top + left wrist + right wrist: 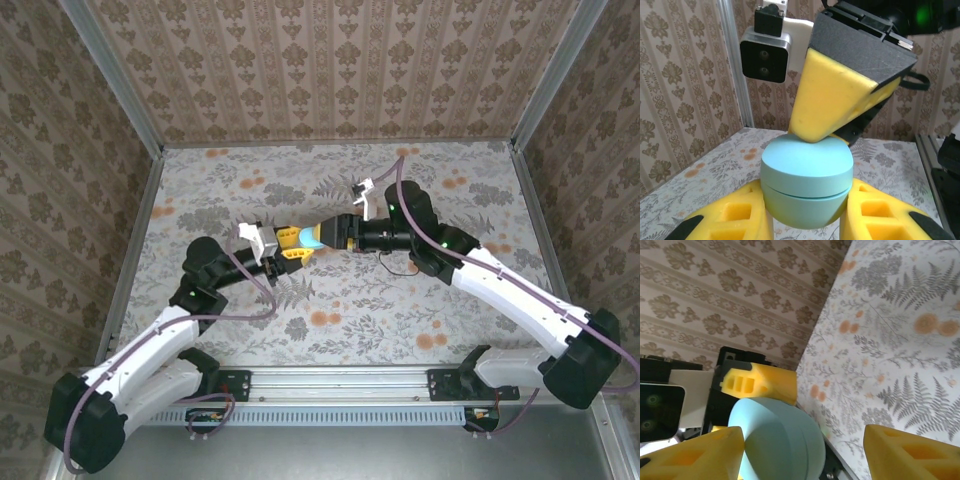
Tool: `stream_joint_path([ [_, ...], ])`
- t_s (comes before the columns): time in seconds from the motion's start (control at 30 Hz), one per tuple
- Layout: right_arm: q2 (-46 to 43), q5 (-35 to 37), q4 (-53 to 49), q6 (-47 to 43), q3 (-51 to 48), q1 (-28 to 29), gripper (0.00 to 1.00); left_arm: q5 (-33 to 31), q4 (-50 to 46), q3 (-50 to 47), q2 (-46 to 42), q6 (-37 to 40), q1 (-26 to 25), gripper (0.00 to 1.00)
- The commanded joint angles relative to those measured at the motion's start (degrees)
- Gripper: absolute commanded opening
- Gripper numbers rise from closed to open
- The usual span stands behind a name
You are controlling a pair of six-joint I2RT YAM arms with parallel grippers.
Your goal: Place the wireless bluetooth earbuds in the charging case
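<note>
A light blue round charging case (312, 238) hangs above the middle of the table with its lid closed. My left gripper (290, 243) is shut on its lower half. In the left wrist view the case (807, 180) sits between my yellow fingers (735, 215). My right gripper (335, 232) faces it from the right and stands open. One of its yellow pads (835, 95) rests on the lid. In the right wrist view the case (775, 440) lies against one finger (705, 452), and the other finger (905, 452) stands well apart. The earbuds are out of view.
The floral table cover (340, 310) spreads under both arms. Wallpapered walls (330, 60) and metal corner posts (150, 140) close in the back and sides. A metal rail (340, 385) runs along the near edge by the arm bases.
</note>
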Motion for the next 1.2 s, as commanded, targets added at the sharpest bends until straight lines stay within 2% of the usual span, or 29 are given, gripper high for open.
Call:
stream_joint_path([
  [0.0,1.48,-4.22,8.44,5.93,-1.82,0.11,0.65,-1.51,7.37,-0.04,0.66,-5.52,-0.49,0.24],
  [0.17,2.87,-5.61,12.57,8.97,-2.42,0.11,0.55,-2.49,7.67,0.26,1.81,-7.27,-0.45,0.24],
  [0.43,4.04,-5.82,18.94,13.43,-4.29,-0.04,0.30,-3.04,2.65,1.45,2.39,-6.02,-0.49,0.25],
  [0.57,4.56,-5.44,20.19,14.39,-4.55,-0.07,0.27,-3.08,0.03,1.68,2.05,-4.42,-0.49,0.30],
  [0.63,4.76,-5.19,20.84,14.90,-4.78,-0.07,0.26,-3.36,-1.76,1.96,1.60,-3.47,-0.49,0.37],
  [0.7,4.89,-4.58,21.27,15.35,-4.98,-0.16,0.25,-4.14,-4.52,2.39,0.86,-1.87,-0.49,0.52],
  [0.87,5.03,-0.59,19.01,16.16,-6.25,-1.51,0.23,-10.50,-15.29,3.59,-3.11,3.79,-0.42,0.99],
  [1.03,7.90,3.90,13.26,11.11,-7.33,-2.61,0.23,-20.64,-26.95,4.14,-8.13,8.25,-0.08,1.00],
  [1.17,16.02,5.06,13.02,6.67,-7.55,-2.62,0.25,-25.57,-30.79,2.93,-10.88,7.90,0.68,1.00],
])
